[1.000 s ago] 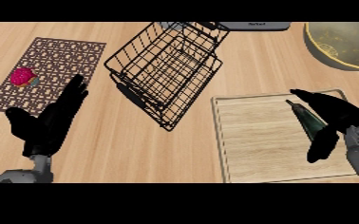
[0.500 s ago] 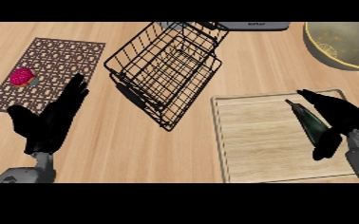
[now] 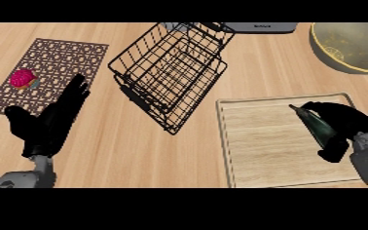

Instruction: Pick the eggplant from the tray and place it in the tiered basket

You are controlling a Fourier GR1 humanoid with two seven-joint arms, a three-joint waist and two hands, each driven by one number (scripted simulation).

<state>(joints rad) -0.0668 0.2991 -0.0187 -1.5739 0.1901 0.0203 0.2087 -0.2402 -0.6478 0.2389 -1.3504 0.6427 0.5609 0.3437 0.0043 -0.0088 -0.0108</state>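
At the far left a brown patterned mat (image 3: 61,61) lies on the wooden tabletop (image 3: 144,161), and a small pink-red fruit (image 3: 22,78) sits near the mat's left edge. The left hand (image 3: 52,122) comes up from the lower edge just right of the fruit. It is open, its fingers straight and pointing away from the robot. The fingertips reach over the mat's lower right part and the thumb is spread out to the left. It holds nothing.

Right of the mat stands the tiered basket (image 3: 173,73), a black wire frame seen from above and set at an angle to the tabletop's edge. Nothing shows inside it. Behind it, at the top edge, is part of a grey appliance (image 3: 259,27).

Further right a pale wooden tray (image 3: 266,141) with a thin raised rim lies just beside the basket's lower corner. The eggplant (image 3: 307,118), dark and slender, is over the tray's right part with its pointed end towards the basket. The right hand (image 3: 345,124) is curled round it, fingers above and thumb reaching down, and hides part of it. Whether the eggplant touches the tray cannot be told.

At the upper right corner is a round olive-yellow bowl (image 3: 345,46), well apart from the tray.
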